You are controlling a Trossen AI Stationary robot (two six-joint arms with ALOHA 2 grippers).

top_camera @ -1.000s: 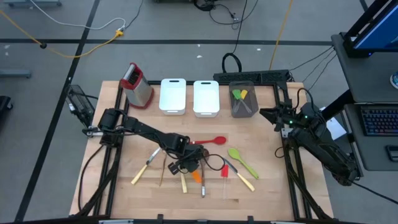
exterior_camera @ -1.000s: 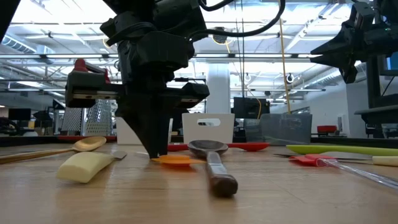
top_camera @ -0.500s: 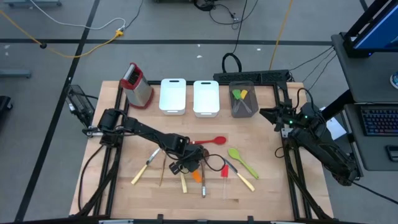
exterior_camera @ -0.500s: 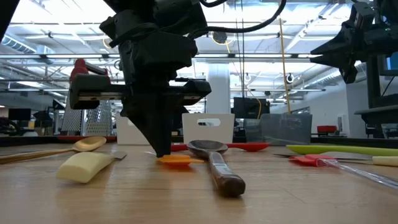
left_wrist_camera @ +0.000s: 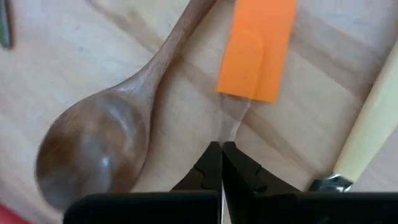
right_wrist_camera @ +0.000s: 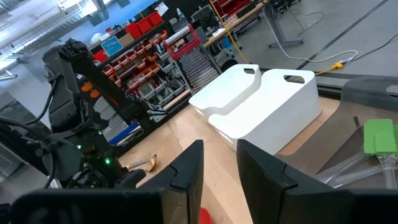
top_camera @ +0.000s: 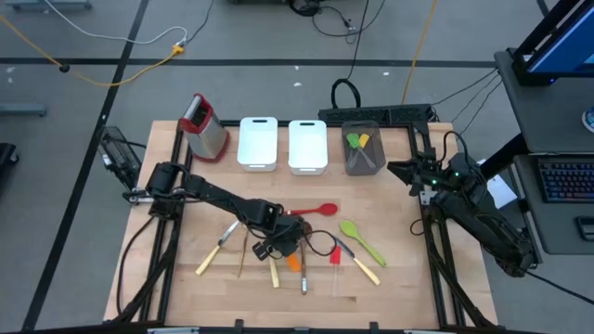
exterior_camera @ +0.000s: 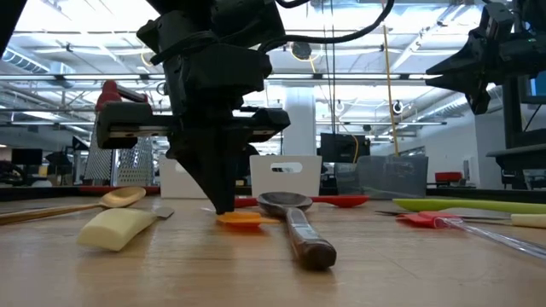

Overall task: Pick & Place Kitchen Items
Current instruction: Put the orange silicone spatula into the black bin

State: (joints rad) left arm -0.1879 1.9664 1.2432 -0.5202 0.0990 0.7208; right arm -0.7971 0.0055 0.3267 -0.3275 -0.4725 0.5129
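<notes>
Pinching the clear handle of the orange spatula [left_wrist_camera: 256, 46], my left gripper [left_wrist_camera: 221, 163] sits low over the middle of the table [top_camera: 399, 297], toward its front edge, fingers closed to a sliver on the thin stem just below the blade. The spatula lies flat among the scattered utensils, the wooden spoon [left_wrist_camera: 106, 137] just beside it and a cream-handled knife [left_wrist_camera: 367, 134] on its other side. I judge this the grasp step, with the lift yet to come. Next I need a straight rise clear of its neighbours, then a carry to the grey tray [top_camera: 363, 151] along the back edge. My right gripper [right_wrist_camera: 219, 165] waits near the table's right edge, fingers partly apart, holding nothing
</notes>
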